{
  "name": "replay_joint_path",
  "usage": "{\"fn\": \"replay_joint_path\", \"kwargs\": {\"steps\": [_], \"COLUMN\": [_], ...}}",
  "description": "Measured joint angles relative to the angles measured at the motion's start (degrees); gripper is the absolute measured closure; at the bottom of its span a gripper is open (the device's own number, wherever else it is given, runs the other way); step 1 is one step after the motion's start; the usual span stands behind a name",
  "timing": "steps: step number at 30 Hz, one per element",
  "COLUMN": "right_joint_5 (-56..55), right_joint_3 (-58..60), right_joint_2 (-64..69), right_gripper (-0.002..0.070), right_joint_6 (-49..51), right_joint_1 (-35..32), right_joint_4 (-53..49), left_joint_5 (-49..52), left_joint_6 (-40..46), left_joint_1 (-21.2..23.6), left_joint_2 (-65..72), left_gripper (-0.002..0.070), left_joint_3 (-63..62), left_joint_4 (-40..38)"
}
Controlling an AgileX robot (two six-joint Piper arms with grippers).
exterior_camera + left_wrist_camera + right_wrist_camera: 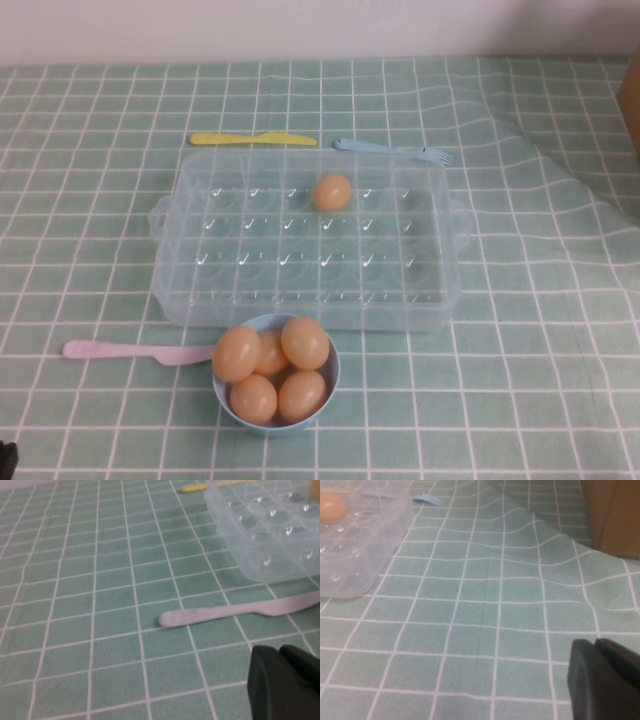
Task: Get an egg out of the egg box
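One egg (332, 192) only is left in the egg box (200, 290); it sits in a cup of the far row, a little right of the middle, and nothing touches it. All other cups look empty.

From the left side: the left gripper (285, 682) is moving well above the checked tablecloth (80, 250), well apart from the box, and only a dark corner of it shows in the left wrist view. Its fingers are closed together and hold nothing. Near it lies a pink knife (135, 351), its tip close to the blue bowl (330, 385). This bowl stands just in front of the box, near its front wall, and carries a heap of eggs of the same orange-tan colour. Behind the box lie a yellow knife (252, 139) and, more to the right, a blue fork (395, 150).

On the right, the right gripper (607, 677) is also well above the cloth, away from the box, empty; its fingers are closed.

I judge the step in hand is the very start of one pick: no arm is reaching. The next move asks an arm to rise, open its fingers, come over the far row from above, and close softly around the egg, because the shell is smooth and round and may slip or roll.
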Motion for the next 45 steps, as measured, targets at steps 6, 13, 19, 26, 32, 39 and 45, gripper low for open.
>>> {"fn": "replay_joint_path", "kwargs": {"steps": [6,13,19,26,32,39,45], "right_joint_5": [0.00,0.00,0.00,0.00,0.00,0.00,0.00], "right_joint_3": [0.00,0.00,0.00,0.00,0.00,0.00,0.00], "right_joint_2": [0.00,0.00,0.00,0.00,0.00,0.00,0.00], "right_gripper": [0.0694,0.0694,0.0694,0.0694,0.0694,0.0694,0.0694], "right_joint_6": [0.00,0.00,0.00,0.00,0.00,0.00,0.00], "right_joint_1": [0.00,0.00,0.00,0.00,0.00,0.00,0.00], "right_joint_4": [0.00,0.00,0.00,0.00,0.00,0.00,0.00], "left_joint_5": [1.35,1.35,1.35,1.35,1.35,1.35,1.35], "left_joint_6": [0.00,0.00,0.00,0.00,0.00,0.00,0.00], "left_joint_1": [0.00,0.00,0.00,0.00,0.00,0.00,0.00], "left_joint_2": [0.00,0.00,0.00,0.00,0.00,0.00,0.00], "left_gripper": [0.0678,0.0678,0.0678,0.0678,0.0678,0.0678,0.0678], "left_joint_3": [0.00,0.00,0.00,0.00,0.00,0.00,0.00], "left_joint_4": [0.21,0.21,0.21,0.21,0.34,0.34,0.34]}}
